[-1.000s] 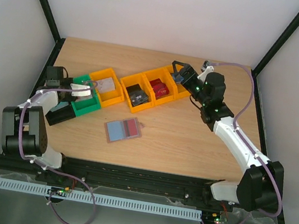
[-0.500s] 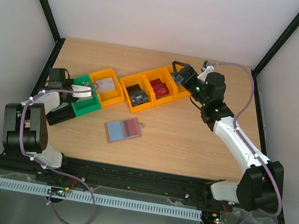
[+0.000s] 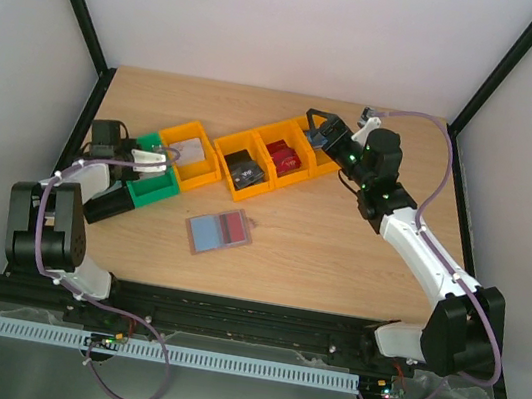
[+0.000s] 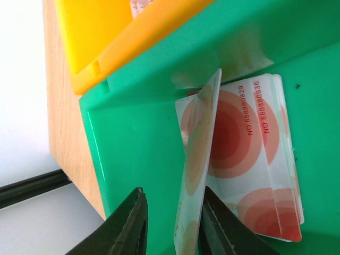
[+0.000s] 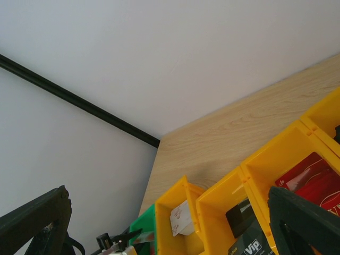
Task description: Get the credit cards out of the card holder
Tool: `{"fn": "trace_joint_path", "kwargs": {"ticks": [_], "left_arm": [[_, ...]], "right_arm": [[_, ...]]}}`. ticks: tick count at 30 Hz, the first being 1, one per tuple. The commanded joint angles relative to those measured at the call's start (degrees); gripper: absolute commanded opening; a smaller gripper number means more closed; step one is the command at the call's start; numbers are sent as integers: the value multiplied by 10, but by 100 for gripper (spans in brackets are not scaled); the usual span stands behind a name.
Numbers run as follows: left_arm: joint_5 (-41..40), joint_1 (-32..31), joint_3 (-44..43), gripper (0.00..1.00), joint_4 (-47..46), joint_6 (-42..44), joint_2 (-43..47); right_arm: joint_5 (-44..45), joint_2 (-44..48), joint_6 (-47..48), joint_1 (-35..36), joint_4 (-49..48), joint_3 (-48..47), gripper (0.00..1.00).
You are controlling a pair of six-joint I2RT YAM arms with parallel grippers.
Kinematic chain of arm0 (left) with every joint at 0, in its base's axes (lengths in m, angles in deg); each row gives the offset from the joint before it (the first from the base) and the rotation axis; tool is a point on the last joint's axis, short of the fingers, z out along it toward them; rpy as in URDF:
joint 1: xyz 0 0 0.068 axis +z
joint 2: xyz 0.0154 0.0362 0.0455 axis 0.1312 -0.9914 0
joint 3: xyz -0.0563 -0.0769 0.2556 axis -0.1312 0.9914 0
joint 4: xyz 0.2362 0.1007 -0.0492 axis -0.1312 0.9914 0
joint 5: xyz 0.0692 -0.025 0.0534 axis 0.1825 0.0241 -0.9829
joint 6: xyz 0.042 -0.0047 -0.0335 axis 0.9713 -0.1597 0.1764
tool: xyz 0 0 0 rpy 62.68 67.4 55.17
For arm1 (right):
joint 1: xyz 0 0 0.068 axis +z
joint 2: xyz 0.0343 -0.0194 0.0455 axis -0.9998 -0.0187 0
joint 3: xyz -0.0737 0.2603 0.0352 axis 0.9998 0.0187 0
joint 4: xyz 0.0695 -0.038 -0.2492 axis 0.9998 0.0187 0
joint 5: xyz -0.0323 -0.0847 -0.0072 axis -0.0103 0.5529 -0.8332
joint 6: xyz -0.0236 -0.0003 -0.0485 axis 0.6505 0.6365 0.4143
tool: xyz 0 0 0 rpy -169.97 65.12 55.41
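Observation:
The card holder [image 3: 219, 232] lies open on the table's middle, light blue lining up, with a red card [image 3: 235, 226] in its right half. My left gripper [image 3: 159, 155] hangs over the green bin [image 3: 151, 188]. In the left wrist view its jaws [image 4: 173, 192] stand slightly apart around a white card with red circles [image 4: 199, 159]. This card stands on edge, leaning on the right finger, clear of the left one. More such cards [image 4: 249, 159] lie flat in the green bin [image 4: 138, 122]. My right gripper [image 3: 320, 127] is open and empty over the far yellow bins [image 5: 169, 194].
Four yellow bins [image 3: 192, 153] [image 3: 245, 172] [image 3: 288, 157] run diagonally from the green bin to the back right, holding a pale card, dark cards, red cards and a blue card. A black bin [image 3: 108, 203] sits left of the green one, by the left arm.
My left gripper's jaws have parted from the white card over the green bin. The right arm and the card holder have not moved.

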Motion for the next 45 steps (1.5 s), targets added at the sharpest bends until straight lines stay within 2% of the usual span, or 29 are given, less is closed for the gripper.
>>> {"fn": "trace_joint_path", "kwargs": {"ticks": [1,6,14,21,27,31,36,40,43,45], "left_arm": [[25,0,-14,31,77,1,-3],[40,2,-40,49,146,-11,1],[33,2,-48,64,127,-57,5],[39,0,-31,85,108,-64,11],[36,-3,-29,91,93,-70,7],[53,-3,-55,99,125,-93,4],[55,-7,-56,99,124,-104,3],[82,-7,-101,99,150,-177,1],[120,-9,-173,99,208,-316,-1],[143,-9,-225,92,269,-396,-5]], "right_arm": [[-2,14,12,-5,-10,-4,99],[-2,15,12,-5,-10,-3,99],[2,30,17,-6,-7,2,99],[5,40,19,-6,-3,6,99],[12,49,26,-7,3,8,99],[13,48,27,-7,0,8,99],[11,49,29,-6,2,7,99],[16,54,33,-7,7,9,99],[15,56,33,-6,6,8,99],[13,57,32,-7,5,9,99]]}}
